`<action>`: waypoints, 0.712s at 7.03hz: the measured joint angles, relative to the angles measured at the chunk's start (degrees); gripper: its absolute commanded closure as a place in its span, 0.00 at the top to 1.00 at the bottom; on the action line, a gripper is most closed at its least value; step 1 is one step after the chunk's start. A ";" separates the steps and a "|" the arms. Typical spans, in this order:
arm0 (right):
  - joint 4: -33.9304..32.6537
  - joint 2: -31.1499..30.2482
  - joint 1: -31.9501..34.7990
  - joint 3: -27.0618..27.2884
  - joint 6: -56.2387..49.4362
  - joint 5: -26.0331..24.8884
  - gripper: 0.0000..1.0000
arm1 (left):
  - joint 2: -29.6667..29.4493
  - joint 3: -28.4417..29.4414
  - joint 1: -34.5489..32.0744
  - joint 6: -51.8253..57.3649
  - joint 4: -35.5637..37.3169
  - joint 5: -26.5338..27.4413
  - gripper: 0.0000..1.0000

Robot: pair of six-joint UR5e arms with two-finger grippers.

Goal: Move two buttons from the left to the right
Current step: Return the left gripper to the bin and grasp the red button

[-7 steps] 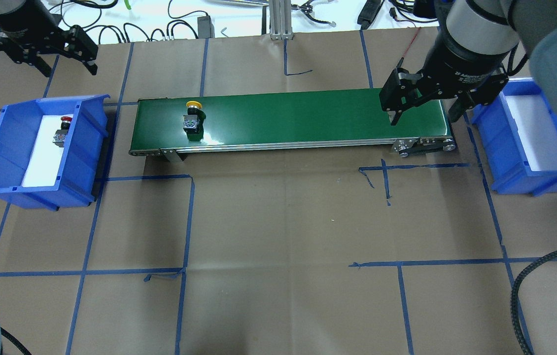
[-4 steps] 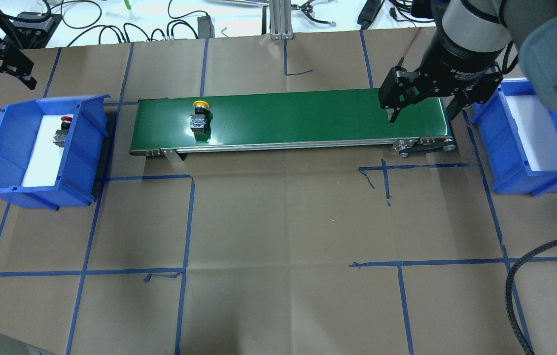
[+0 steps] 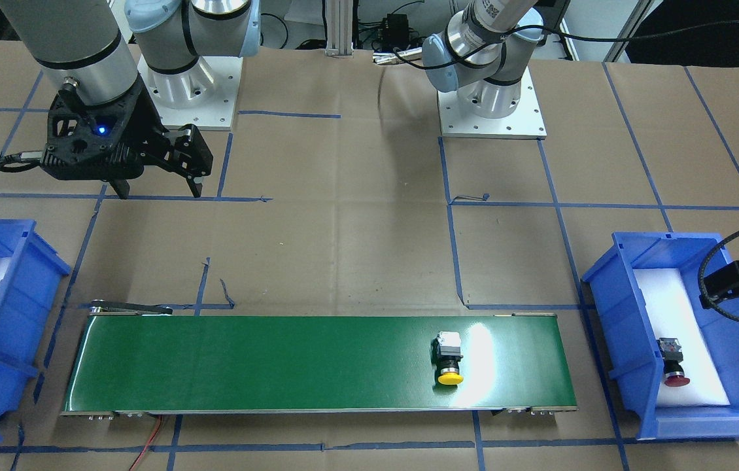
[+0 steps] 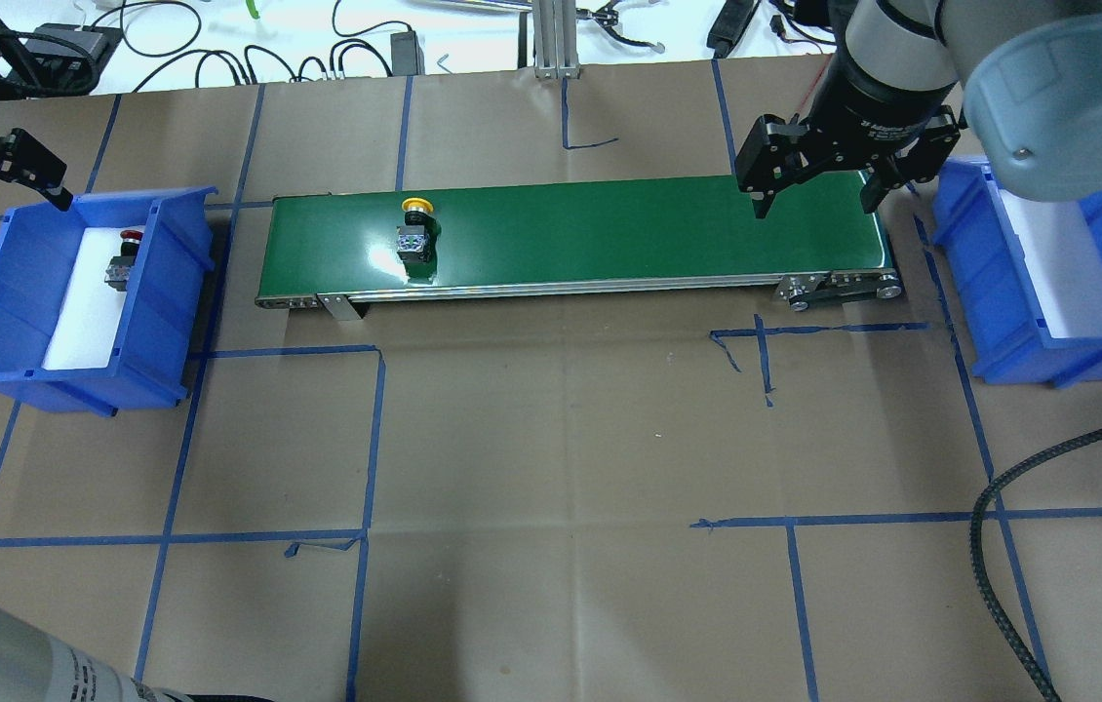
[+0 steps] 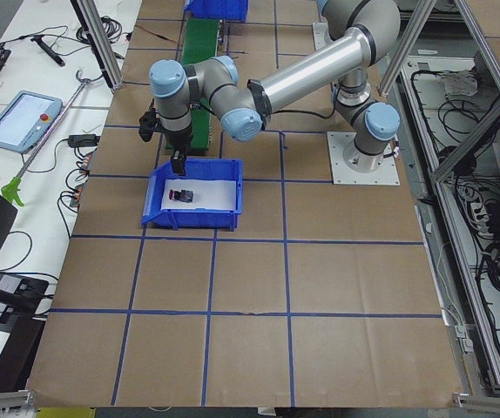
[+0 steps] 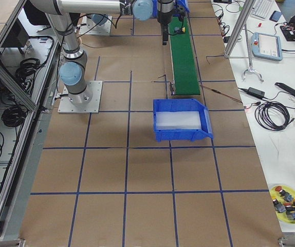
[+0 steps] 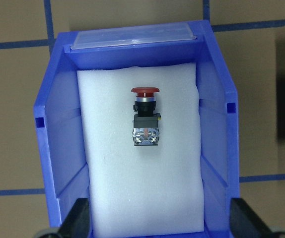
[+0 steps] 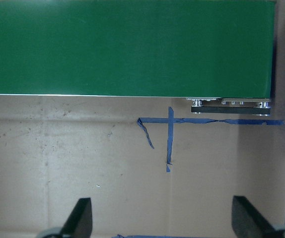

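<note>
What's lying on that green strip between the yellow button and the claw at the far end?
Nothing. In the overhead view, only bare green belt stretches from the yellow button to the open right gripper near its other end.

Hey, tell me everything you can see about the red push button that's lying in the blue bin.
The red push-button lies on its side on the white foam pad lining the blue bin, cap pointing away from the robot. It has a glossy red mushroom cap, a silvery ring, a black collar and a clear-grey contact block. Only the foam touches it; the open left gripper hangs clear of it.
</note>
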 measured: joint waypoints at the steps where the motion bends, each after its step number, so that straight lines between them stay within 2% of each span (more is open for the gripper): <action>1: -1.71 0.73 0.00 0.17 0.06 0.19 1.00 | -1.38 -0.07 -0.10 -0.01 1.77 -0.11 0.99; 5: -9.58 4.11 0.00 0.44 0.13 0.31 1.00 | -7.54 -1.50 -0.41 -0.60 10.49 -0.56 0.99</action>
